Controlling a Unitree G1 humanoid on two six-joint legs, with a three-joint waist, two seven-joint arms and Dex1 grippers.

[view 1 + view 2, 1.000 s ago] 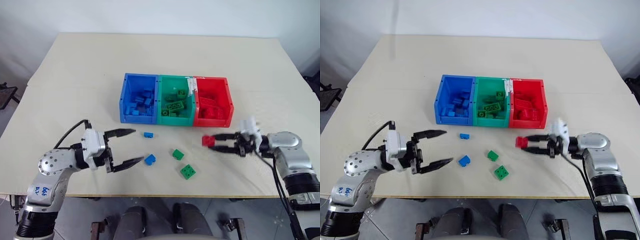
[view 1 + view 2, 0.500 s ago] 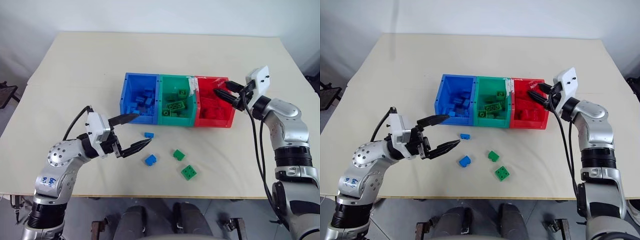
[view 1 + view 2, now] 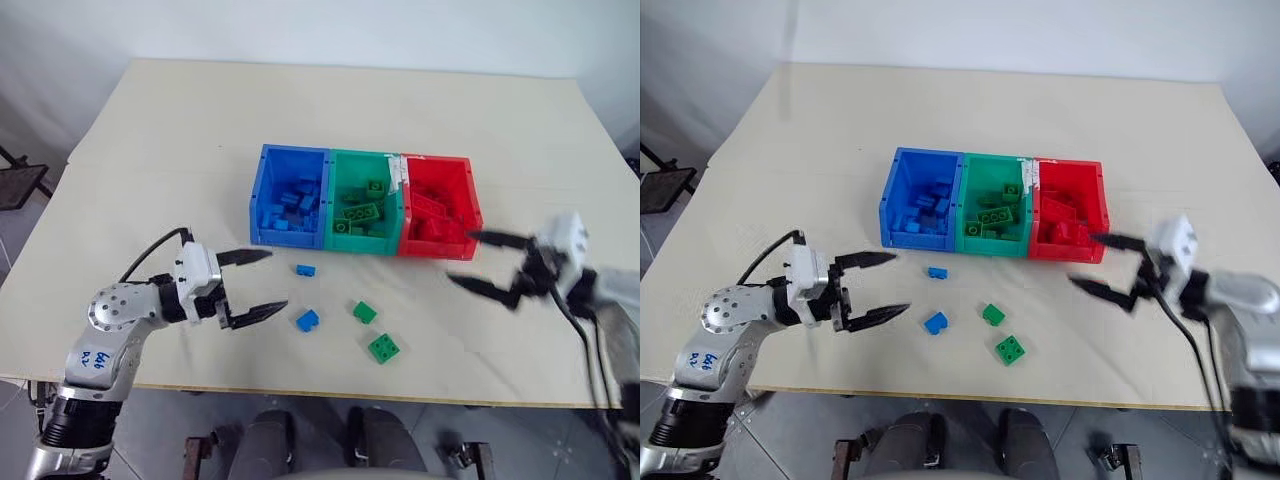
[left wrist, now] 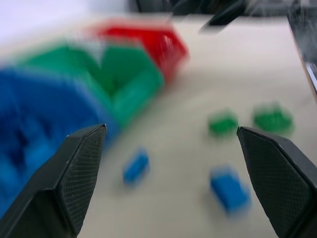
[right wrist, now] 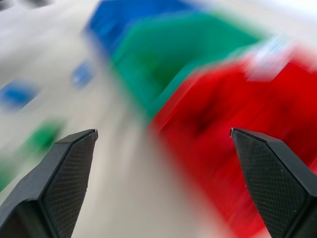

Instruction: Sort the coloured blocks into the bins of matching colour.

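Blue blocks, 2 of them (image 3: 305, 269) (image 3: 307, 320), and 2 green blocks (image 3: 364, 312) (image 3: 385, 347) lie before the bins (image 3: 364, 243). The left gripper (image 3: 258, 284) (spread, empty) is to the left of the blue ones; the right gripper (image 3: 485, 262), released, carries nothing. Next: a straddling grasp.

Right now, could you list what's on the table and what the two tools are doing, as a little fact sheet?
bins: blue, green, red, joined in a row, each holding bricks of its colour
loose bricks: two blue, two green, in front of the bins
left tool: open, empty, beside the blue bricks
right tool: open, empty, in front of the red bin
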